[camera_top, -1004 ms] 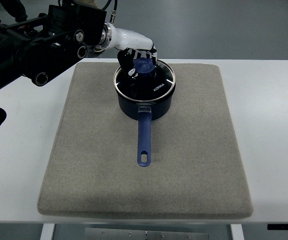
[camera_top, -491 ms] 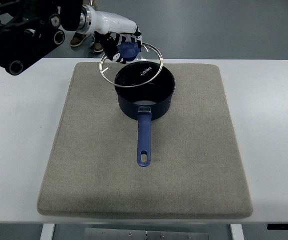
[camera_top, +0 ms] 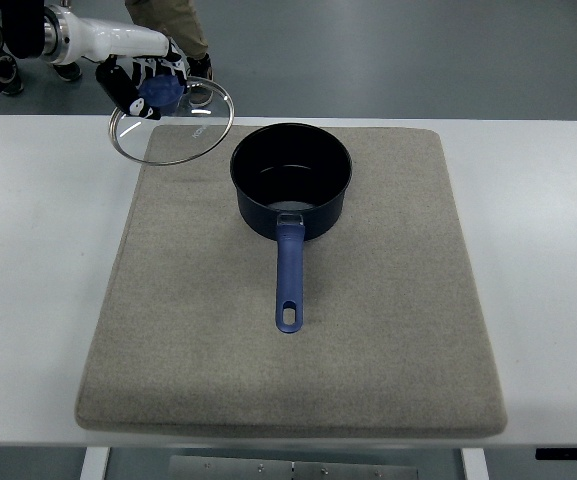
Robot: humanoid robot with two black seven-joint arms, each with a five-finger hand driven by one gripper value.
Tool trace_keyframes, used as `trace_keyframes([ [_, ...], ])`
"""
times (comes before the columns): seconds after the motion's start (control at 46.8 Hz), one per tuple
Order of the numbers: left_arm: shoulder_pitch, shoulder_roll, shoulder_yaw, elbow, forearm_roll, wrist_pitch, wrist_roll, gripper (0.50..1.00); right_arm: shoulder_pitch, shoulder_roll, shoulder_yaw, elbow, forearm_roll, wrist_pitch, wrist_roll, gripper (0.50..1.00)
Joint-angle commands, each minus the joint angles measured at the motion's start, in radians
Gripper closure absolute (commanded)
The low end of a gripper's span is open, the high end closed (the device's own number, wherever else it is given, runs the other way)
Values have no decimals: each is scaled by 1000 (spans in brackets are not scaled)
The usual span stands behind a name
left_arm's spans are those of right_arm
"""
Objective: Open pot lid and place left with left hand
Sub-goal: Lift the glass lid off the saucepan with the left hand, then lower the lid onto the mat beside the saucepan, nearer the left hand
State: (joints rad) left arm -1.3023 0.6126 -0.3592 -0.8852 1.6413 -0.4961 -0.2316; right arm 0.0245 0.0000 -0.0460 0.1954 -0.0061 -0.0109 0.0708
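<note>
- The left hand (camera_top: pixel 146 78) is curled around the blue knob of the glass lid (camera_top: pixel 173 122), holding it in the air, tilted, above the far-left corner of the grey mat (camera_top: pixel 288 340).
- The pot (camera_top: pixel 291 180) stands open on the mat, its handle pointing toward the near edge; lid and pot are clearly apart.
- Step in hand, as I judge it: carrying the lid leftward, lifting done, placing not yet done.
- Next move calls for lowering the lid level onto the white counter (camera_top: pixel 38 250) left of the pot, then loosening the fingers.
- The right hand is out of sight.
</note>
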Motion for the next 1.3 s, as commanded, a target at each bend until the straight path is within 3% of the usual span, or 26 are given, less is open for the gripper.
trace_keyframes([
  [0.0,38,22,0,0,2,28,-17,1000,0,0,0,-1,0,0,0,583],
  [0.641,183,-8,31,6,14,140,-23,1000,0,0,0,-1,0,0,0,583],
  [1.068,183,-30,57,11,18,146,-20,999,0,0,0,-1,0,0,0,583],
  [1.175,183,-30,57,11,17,145,-20,881,0,0,-1,-1,0,0,0,583],
  [1.282,184,-30,57,12,17,146,-20,802,0,0,0,-1,0,0,0,583],
])
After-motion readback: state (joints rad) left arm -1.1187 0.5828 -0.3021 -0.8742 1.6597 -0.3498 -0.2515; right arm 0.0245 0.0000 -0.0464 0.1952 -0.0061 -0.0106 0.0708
